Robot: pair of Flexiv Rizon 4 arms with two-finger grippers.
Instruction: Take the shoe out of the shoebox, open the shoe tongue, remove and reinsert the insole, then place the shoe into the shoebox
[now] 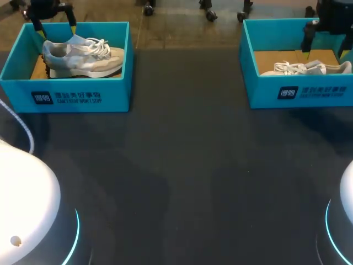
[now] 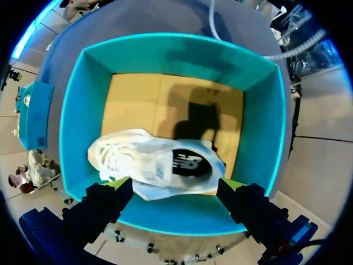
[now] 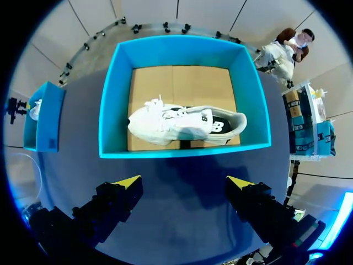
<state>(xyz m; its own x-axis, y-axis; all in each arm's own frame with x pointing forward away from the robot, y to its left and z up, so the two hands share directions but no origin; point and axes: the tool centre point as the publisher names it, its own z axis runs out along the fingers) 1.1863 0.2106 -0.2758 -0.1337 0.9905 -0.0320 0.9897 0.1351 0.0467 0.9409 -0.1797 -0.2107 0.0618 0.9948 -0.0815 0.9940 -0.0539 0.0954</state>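
At the table's left, a teal left shoebox (image 1: 83, 96) holds a pale left shoe (image 1: 83, 58) standing on its sole, toe toward the table's middle. The left gripper (image 2: 175, 185) hangs above this box with its yellow-tipped fingers (image 2: 118, 183) spread wide and touching nothing. In the left wrist view the shoe lies just ahead of them, close to the box wall nearest the gripper, with bare brown cardboard floor (image 2: 138, 99) beyond it.

The dark table (image 1: 187, 165) stretches between the two boxes, which sit well apart.

At the right, a matching right shoebox (image 1: 309, 94) holds a white right shoe (image 1: 306, 68) with its laces toward the table's middle. In the head view only its upper part clears the front wall, so whether it stands upright or leans cannot be told. The right wrist view shows it lying across the box's cardboard floor, nearer the wall facing the gripper. The right gripper (image 3: 185, 182) hovers with its fingers wide apart and holding nothing. The box lies ahead of the fingertips, with dark tabletop beneath them.
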